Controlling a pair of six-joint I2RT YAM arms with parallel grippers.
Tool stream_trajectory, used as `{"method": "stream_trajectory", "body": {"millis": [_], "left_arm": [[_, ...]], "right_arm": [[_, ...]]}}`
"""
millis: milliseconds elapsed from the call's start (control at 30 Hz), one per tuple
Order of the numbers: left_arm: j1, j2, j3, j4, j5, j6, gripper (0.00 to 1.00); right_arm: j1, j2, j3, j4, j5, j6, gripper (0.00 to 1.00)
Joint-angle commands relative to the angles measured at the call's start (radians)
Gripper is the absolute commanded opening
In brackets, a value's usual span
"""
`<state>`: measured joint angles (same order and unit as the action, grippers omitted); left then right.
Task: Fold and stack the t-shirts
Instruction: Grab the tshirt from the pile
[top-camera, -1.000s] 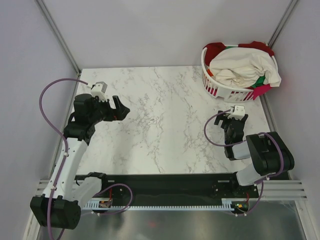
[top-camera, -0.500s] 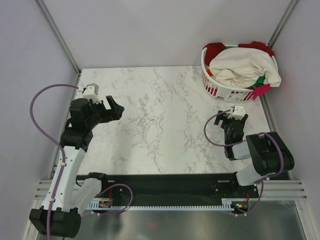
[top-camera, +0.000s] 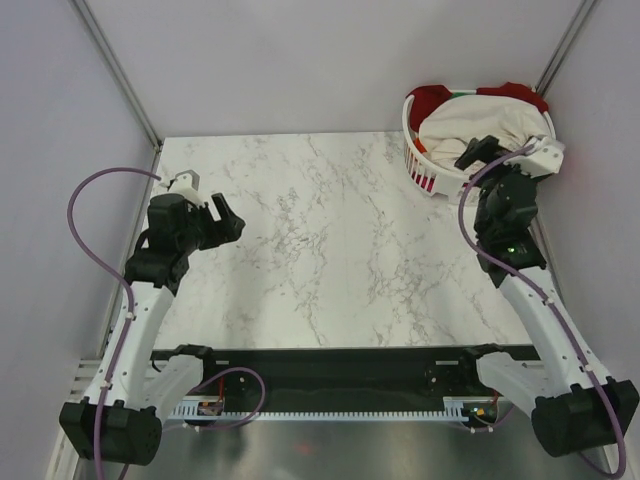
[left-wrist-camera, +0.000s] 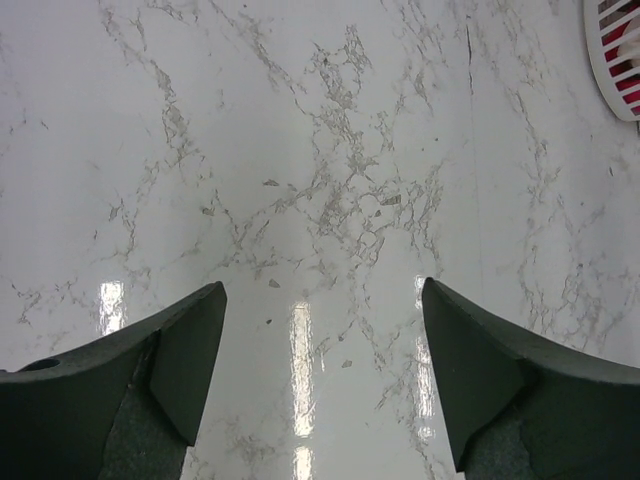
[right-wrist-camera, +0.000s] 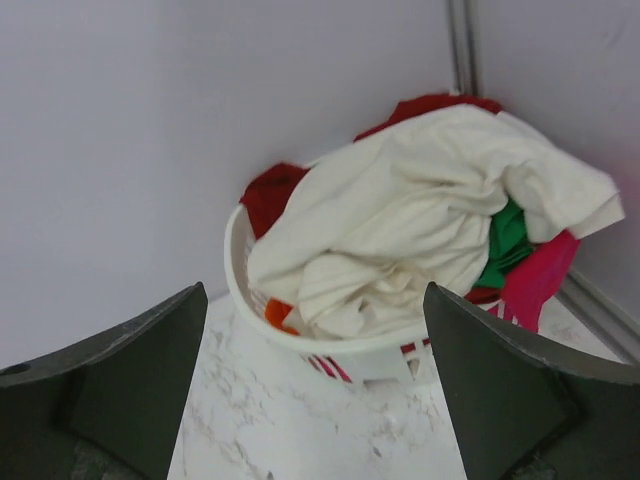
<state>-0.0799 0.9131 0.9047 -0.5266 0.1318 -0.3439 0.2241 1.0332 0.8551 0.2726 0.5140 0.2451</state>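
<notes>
A cream t-shirt (top-camera: 470, 125) lies crumpled on top of a pile in the white slatted basket (top-camera: 423, 168) at the back right corner. Dark red cloth (top-camera: 430, 97) shows behind it. In the right wrist view the cream shirt (right-wrist-camera: 420, 220) covers green (right-wrist-camera: 510, 240), pink (right-wrist-camera: 535, 285), dark red (right-wrist-camera: 275, 190) and orange (right-wrist-camera: 278, 315) shirts. My right gripper (top-camera: 492, 150) is open and empty, raised just in front of the basket and facing it (right-wrist-camera: 315, 295). My left gripper (top-camera: 225, 215) is open and empty above the bare left side of the table (left-wrist-camera: 322, 290).
The marble table (top-camera: 330, 240) has grey walls on three sides and metal corner posts. The basket's rim (right-wrist-camera: 340, 350) faces the right gripper. A corner of the basket (left-wrist-camera: 615, 60) shows at the top right of the left wrist view.
My right arm has lifted from a folded pose low at the front right and swung up to the basket. My left arm has drawn back a little to the left.
</notes>
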Motion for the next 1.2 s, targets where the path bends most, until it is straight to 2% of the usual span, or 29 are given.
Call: {"method": "stream_trajectory", "body": {"millis": [0, 67, 133, 267, 333, 567, 800, 1067, 1167], "left_arm": [[0.002, 0.006, 0.036, -0.001, -0.003, -0.018, 0.87], [0.002, 0.015, 0.034, -0.013, -0.003, -0.017, 0.87], [0.002, 0.02, 0.033, -0.018, 0.003, -0.017, 0.86], [0.002, 0.018, 0.033, -0.019, 0.005, -0.02, 0.85], [0.003, 0.023, 0.031, -0.021, 0.008, -0.02, 0.85], [0.003, 0.03, 0.031, -0.024, 0.015, -0.021, 0.84], [0.002, 0.038, 0.031, -0.024, 0.015, -0.02, 0.83], [0.003, 0.047, 0.033, -0.024, 0.02, -0.017, 0.8], [0.002, 0.05, 0.031, -0.026, 0.02, -0.017, 0.8]], "right_arm": [[-0.074, 0.036, 0.155, -0.347, 0.063, 0.209, 0.98], [-0.158, 0.155, 0.269, -0.499, 0.058, 0.243, 0.98], [-0.263, 0.278, 0.412, -0.606, -0.026, 0.269, 0.98], [-0.431, 0.413, 0.541, -0.654, -0.271, 0.328, 0.95], [-0.491, 0.482, 0.571, -0.656, -0.394, 0.338, 0.88], [-0.508, 0.616, 0.694, -0.644, -0.456, 0.3, 0.83], [-0.509, 0.625, 0.714, -0.619, -0.563, 0.299, 0.8], [-0.509, 0.677, 0.743, -0.592, -0.585, 0.321, 0.8], [-0.509, 0.702, 0.763, -0.573, -0.585, 0.324, 0.65]]}}
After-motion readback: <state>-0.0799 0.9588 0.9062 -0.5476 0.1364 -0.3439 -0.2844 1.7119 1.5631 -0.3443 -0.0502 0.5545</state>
